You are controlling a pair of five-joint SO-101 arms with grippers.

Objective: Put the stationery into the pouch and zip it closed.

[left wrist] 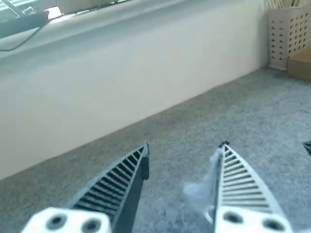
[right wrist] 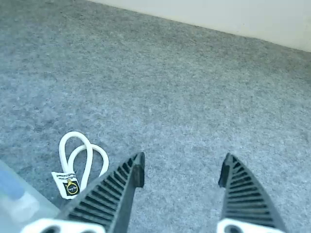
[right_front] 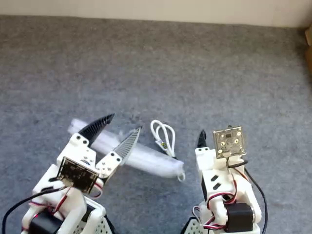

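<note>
Open carpet (right_front: 170, 63) stretches ahead of both arms; the pouch (right_front: 146, 158) and coiled cord (right_front: 163, 134) lie between them.

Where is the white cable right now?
In the high view the coiled white cable lies on the grey carpet near the picture's middle, just beyond the clear pouch, near its right end.

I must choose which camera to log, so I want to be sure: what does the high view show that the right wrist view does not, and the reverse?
High view adds: the left gripper, open above the pouch, whose full length lies slanted on the grey carpet. Right wrist view adds: both fingers of the right gripper, spread apart, and a bluish shape inside the pouch's end, unclear what. Both share: the white cable loop, the grey carpet and the pale wall.
</note>
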